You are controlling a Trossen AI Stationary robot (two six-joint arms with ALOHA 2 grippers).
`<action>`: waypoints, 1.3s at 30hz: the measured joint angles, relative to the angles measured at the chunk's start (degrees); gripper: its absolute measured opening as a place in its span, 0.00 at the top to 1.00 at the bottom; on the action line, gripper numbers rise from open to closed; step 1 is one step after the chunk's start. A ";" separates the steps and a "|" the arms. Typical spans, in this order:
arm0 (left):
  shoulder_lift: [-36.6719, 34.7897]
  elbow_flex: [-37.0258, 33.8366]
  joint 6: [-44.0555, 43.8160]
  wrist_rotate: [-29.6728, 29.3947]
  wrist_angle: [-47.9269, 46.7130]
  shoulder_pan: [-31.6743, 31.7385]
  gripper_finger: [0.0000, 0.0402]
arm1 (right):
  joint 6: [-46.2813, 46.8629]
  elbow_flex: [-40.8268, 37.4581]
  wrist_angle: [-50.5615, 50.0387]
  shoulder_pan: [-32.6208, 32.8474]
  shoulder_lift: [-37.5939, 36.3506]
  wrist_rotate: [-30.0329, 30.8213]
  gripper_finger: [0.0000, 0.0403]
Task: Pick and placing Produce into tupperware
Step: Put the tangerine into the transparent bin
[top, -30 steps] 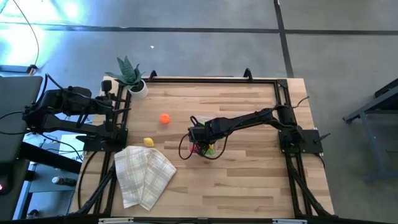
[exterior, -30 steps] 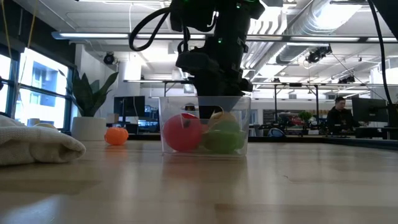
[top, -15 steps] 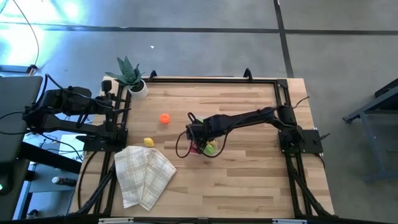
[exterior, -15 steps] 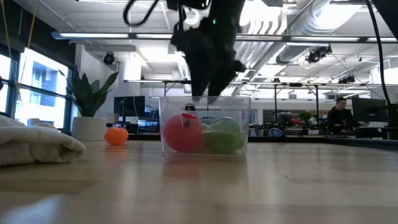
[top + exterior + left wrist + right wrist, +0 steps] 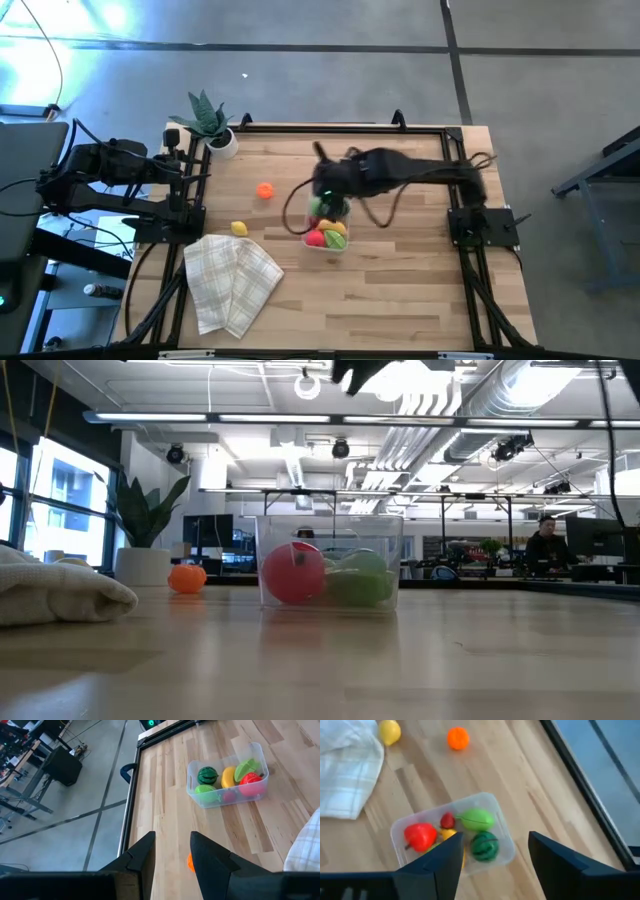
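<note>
- Clear plastic, the tupperware [image 5: 327, 232] sits mid-table holding red, green, yellow and striped produce [image 5: 451, 834]; an orange piece [image 5: 264, 190] and a yellow piece [image 5: 239, 229] lie loose toward the table's left edge.
- The right gripper [image 5: 492, 857], fingers spread and empty, hangs above the tub; it is drawing back, leaving the orange piece where it lies.
- The left gripper [image 5: 172, 852], parted, waits at the left edge.
- Motion blur obscures the right arm from above.
</note>
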 joint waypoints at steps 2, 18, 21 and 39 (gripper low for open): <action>-0.02 -0.01 0.00 0.01 0.00 0.00 0.72 | 0.13 -4.96 0.96 -0.24 -4.98 -0.63 0.49; -0.02 -0.01 0.00 0.01 0.02 0.02 0.72 | 2.37 -61.36 29.91 5.53 -59.20 -2.12 0.88; -0.02 0.00 0.00 0.02 0.00 0.02 0.72 | -0.26 -72.29 38.95 5.03 -68.20 -6.41 0.93; -0.02 0.00 -0.02 0.02 0.00 0.02 0.72 | -15.93 -90.94 53.84 -7.78 -86.80 -30.58 1.00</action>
